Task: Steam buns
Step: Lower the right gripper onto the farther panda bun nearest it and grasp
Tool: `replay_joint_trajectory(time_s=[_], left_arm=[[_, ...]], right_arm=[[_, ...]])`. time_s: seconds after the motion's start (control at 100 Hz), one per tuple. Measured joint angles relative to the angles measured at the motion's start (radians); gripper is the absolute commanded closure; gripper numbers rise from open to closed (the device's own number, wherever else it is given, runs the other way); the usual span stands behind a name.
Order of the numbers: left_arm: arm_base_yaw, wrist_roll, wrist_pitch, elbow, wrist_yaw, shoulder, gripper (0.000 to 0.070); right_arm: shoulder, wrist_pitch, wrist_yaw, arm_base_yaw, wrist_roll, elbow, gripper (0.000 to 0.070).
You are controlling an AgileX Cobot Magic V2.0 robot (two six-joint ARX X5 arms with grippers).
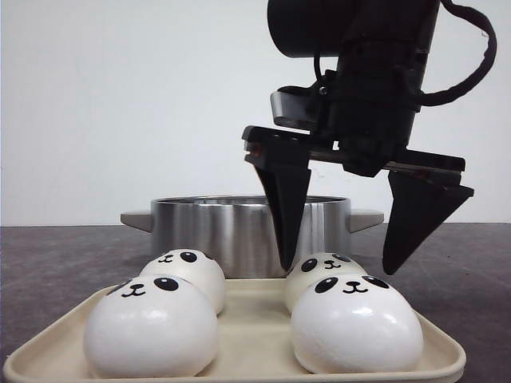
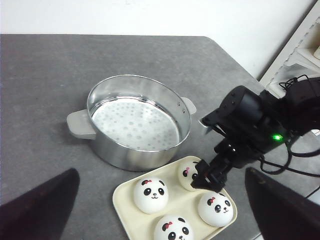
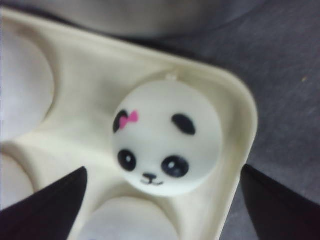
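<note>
Four buns [image 1: 152,327] sit on your cream tray [image 1: 247,339] at the front view's bottom, before the steel pot [image 1: 239,227], while your right gripper [image 1: 343,267] hangs spread wide above the rear-right bun [image 3: 167,137], empty.

The right gripper [image 1: 343,267] hangs pointing straight down with its jaws spread wide, while the left gripper [image 2: 165,207] is raised, fingers apart.
</note>
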Motion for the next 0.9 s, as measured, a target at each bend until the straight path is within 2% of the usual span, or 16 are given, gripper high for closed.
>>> replay_joint_trajectory(time_s=[0.38, 0.44, 0.55, 0.67, 0.81, 0.9], left_arm=[[-0.025, 0.0, 0.0, 0.0, -0.02, 0.0, 0.0027], [-0.027, 0.0, 0.0, 0.0, -0.022, 0.0, 0.0027], [-0.028, 0.0, 0.0, 0.0, -0.023, 0.0, 0.0027], [-0.028, 0.0, -0.001, 0.0, -0.024, 0.0, 0.0027], [-0.028, 0.0, -0.013, 0.0, -0.024, 0.0, 0.0028], [-0.028, 0.0, -0.016, 0.0, -0.024, 0.0, 0.0028]], right_arm=[[0.049, 0.056, 0.0, -0.005, -0.002, 0.005, 0.0225], [0.056, 0.051, 0.005, -0.005, -0.002, 0.005, 0.0291], [0.062, 0.045, 0.007, -0.006, -0.002, 0.008, 0.0523], [0.064, 0.043, 0.005, -0.006, -0.002, 0.008, 0.0699], [0.064, 0.044, 0.0, -0.005, -0.005, 0.008, 0.0699], [0.064, 0.039, -0.066, -0.005, -0.006, 0.015, 0.0699]])
